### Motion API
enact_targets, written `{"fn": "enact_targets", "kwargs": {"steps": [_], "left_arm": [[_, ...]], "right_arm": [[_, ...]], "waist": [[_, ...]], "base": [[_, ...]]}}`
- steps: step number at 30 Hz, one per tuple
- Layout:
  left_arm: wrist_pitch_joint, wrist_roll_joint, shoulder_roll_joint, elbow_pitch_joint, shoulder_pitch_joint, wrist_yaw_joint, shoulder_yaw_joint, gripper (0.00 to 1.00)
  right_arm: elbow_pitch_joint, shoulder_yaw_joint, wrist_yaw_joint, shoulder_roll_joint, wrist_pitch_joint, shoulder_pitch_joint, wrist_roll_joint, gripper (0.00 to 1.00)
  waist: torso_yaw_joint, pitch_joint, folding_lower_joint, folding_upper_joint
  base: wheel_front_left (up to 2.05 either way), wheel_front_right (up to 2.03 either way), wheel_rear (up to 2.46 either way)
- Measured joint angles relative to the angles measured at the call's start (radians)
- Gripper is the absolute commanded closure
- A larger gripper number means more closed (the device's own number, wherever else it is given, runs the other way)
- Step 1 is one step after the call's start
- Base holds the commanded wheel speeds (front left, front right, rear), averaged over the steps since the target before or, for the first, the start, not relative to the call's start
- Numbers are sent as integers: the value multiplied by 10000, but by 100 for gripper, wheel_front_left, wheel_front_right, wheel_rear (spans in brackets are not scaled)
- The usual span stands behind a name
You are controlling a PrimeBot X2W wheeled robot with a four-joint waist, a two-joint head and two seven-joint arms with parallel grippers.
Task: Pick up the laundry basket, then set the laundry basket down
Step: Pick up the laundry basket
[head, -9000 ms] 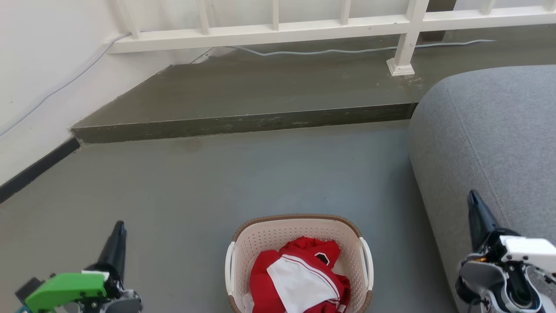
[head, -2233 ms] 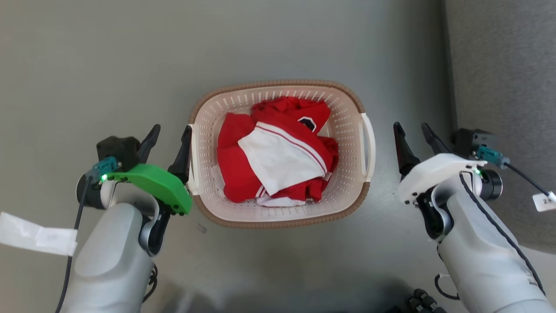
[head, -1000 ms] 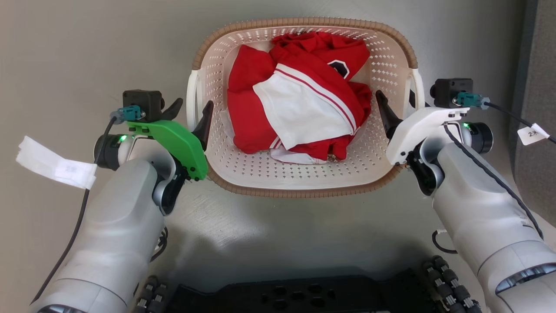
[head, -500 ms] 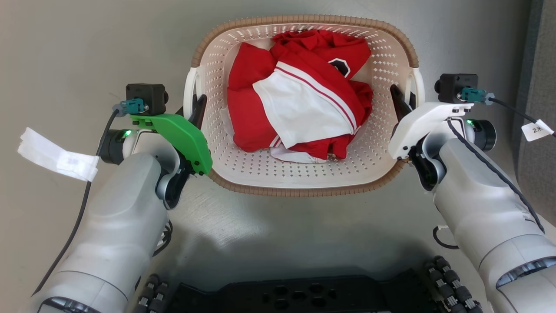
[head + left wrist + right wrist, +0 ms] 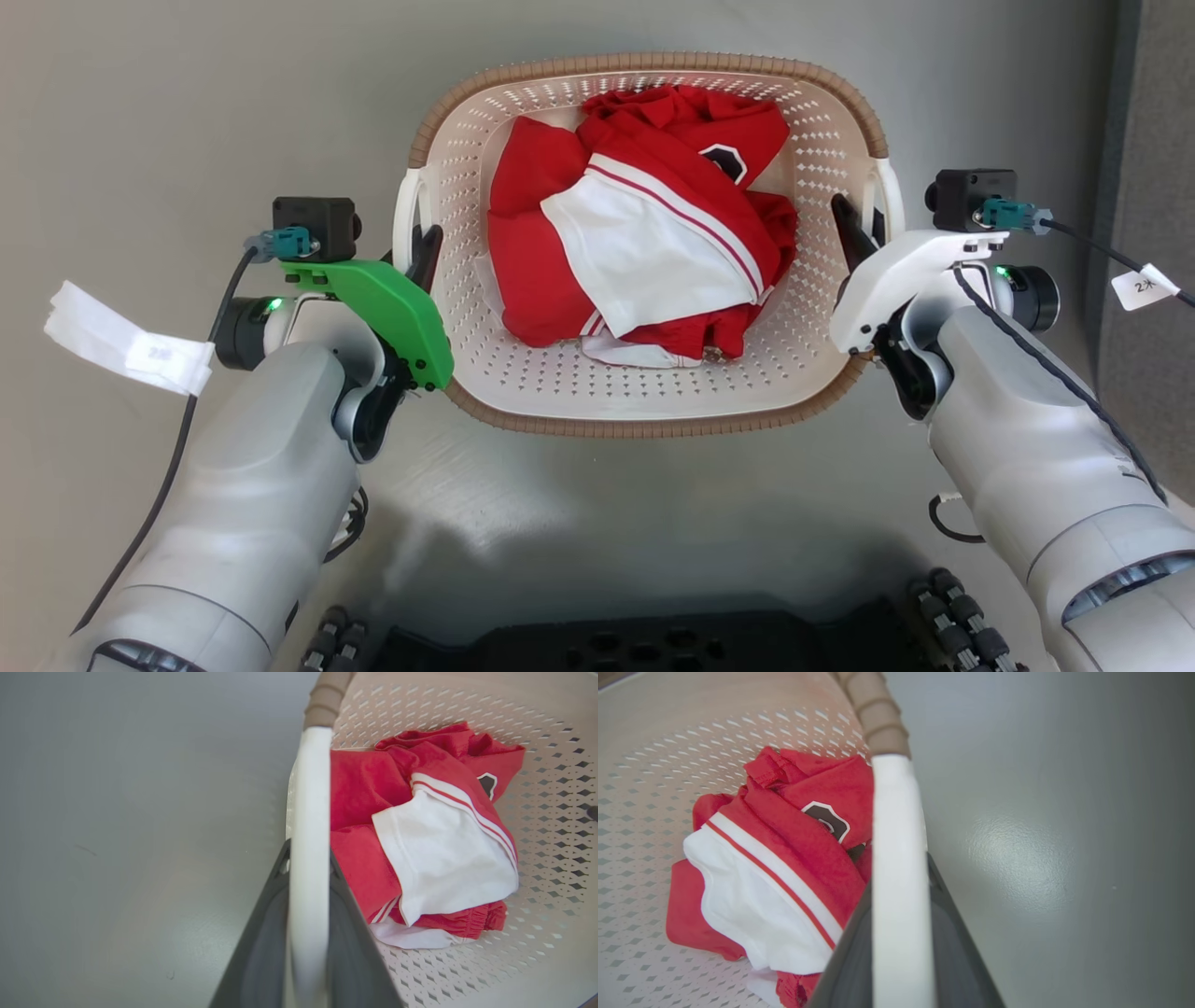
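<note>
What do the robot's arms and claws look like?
Its left arm and right arm are smooth, pale grey. The left gripper has a bright green cover, the right gripper a white cover. Both have dark pointed fingers, black cables and white tags.

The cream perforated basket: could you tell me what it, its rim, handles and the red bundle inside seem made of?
The cream perforated basket looks like moulded plastic, matt, with rows of small holes. Its brown ribbed rim mimics weave but is probably plastic too. The white side handle is smooth, faintly glossy plastic. The red and white garment is soft fabric, visibly creased.
</note>
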Motion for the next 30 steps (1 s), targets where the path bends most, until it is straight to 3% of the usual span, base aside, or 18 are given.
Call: {"fn": "enact_targets", "kwargs": {"steps": [10, 30], "left_arm": [[52, -627, 82, 268, 114, -2, -336, 100], [965, -1808, 228, 752, 1297, -59, -811, 100]], "right_arm": [[50, 479, 117, 23, 27, 237, 671, 100], [146, 1733, 167, 82, 1509, 979, 1873, 100]], "waist": [[-64, -952, 0, 0], [-369, -3675, -1, 0]], "base": [[0, 0, 0], [0, 0, 0]]}}
